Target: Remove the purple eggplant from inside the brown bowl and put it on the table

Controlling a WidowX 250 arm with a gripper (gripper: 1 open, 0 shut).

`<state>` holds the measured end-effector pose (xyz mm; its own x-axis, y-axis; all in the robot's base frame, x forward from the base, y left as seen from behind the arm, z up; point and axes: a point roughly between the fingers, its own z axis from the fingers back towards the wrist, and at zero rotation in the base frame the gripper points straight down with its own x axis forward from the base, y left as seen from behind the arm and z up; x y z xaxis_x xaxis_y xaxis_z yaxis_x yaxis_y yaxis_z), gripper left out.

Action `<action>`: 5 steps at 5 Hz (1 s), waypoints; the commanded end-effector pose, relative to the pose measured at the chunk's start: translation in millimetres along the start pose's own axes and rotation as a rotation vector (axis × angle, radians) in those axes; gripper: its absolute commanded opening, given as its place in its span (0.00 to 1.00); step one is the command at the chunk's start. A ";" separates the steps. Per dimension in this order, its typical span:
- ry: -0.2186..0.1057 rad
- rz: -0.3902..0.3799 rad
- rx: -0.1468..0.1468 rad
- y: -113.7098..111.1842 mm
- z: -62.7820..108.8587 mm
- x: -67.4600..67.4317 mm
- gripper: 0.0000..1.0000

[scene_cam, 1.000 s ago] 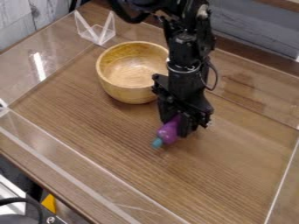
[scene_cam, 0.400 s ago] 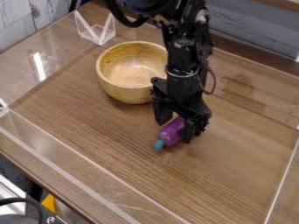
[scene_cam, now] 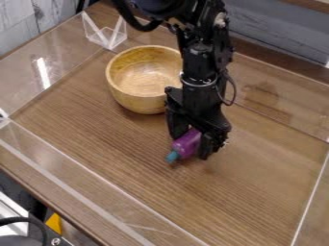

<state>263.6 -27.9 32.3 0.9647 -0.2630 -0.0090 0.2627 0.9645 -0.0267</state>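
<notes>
The purple eggplant (scene_cam: 187, 146) lies on the table (scene_cam: 115, 163), its blue-green stem tip pointing toward the lower left. My gripper (scene_cam: 195, 140) points straight down over it, open, with its black fingers (scene_cam: 171, 127) standing on either side of the eggplant's upper end. The brown bowl (scene_cam: 144, 79) sits behind and to the left of the gripper, its tan inside holding nothing.
Clear plastic walls (scene_cam: 38, 67) run along the table's edges. A clear plastic stand (scene_cam: 103, 34) sits behind the bowl at the back left. The black arm (scene_cam: 199, 38) rises from the gripper toward the top of the view.
The fingers have spread apart and let go of the eggplant, which now rests on the table. The arm has moved down slightly.
</notes>
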 end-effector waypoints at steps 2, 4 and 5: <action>-0.086 0.028 0.005 9.9 38.0 9.4 1.00; -0.113 0.053 0.005 19.4 58.4 11.1 1.00; -0.131 0.061 -0.001 23.2 67.3 12.0 1.00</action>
<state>274.1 -9.3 79.9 0.9788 -0.1984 0.0511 0.2008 0.9785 -0.0469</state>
